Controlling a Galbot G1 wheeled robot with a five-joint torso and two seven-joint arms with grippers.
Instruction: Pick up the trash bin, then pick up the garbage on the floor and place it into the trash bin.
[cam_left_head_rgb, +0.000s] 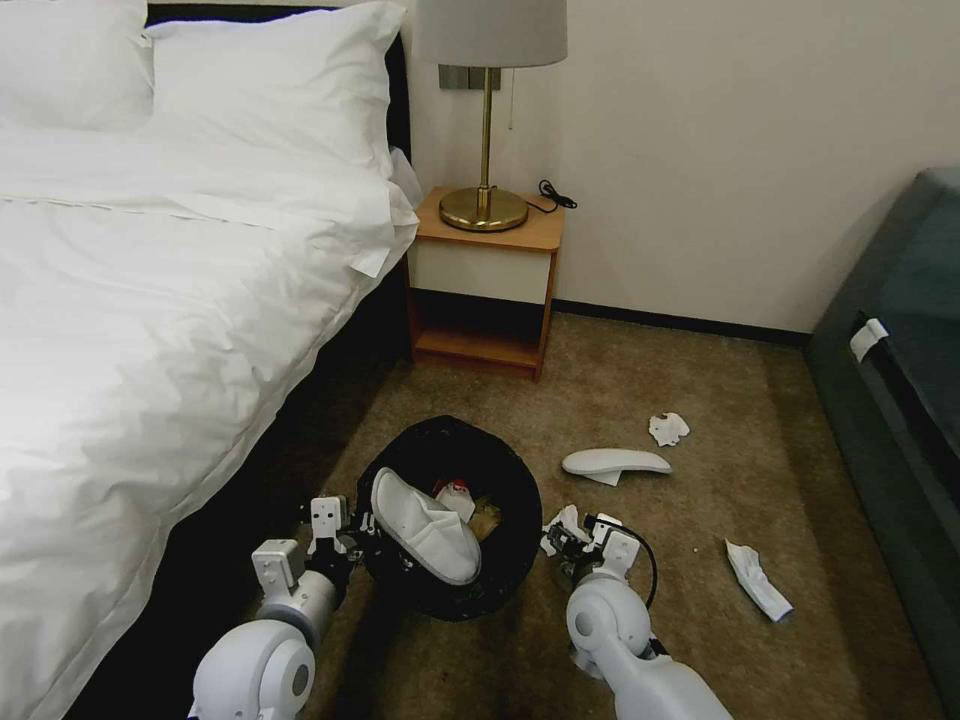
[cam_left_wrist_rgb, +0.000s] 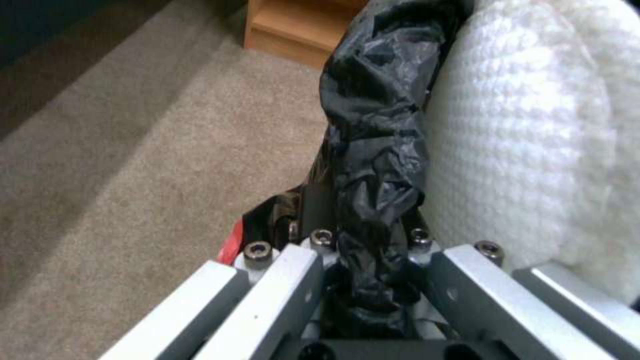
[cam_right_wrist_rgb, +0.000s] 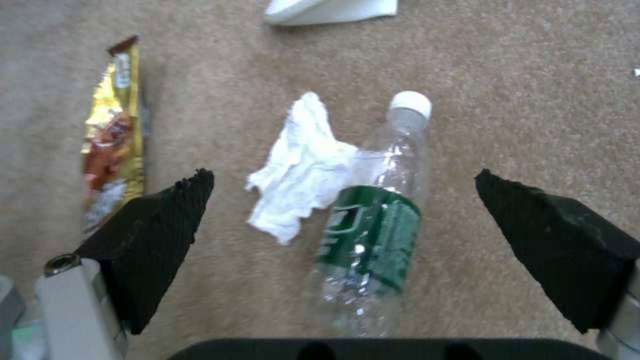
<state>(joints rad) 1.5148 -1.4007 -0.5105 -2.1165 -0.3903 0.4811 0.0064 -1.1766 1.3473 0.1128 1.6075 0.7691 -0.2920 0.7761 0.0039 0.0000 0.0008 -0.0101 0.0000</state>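
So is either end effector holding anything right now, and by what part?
The left end effector grips the trash bin by its bag-covered rim. The right end effector, open above the plastic bottle, holds nothing.

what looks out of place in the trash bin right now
A white slipper lies tilted in the trash bin, its end jutting over the rim beside the left gripper, which clamps the black bag rim.

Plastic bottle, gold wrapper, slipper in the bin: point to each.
plastic bottle (cam_right_wrist_rgb: 370, 235), right wrist view, on its green label.
gold wrapper (cam_right_wrist_rgb: 113, 145), right wrist view, on its middle.
slipper (cam_left_head_rgb: 425, 525), head view, on its upper, inside the bin.
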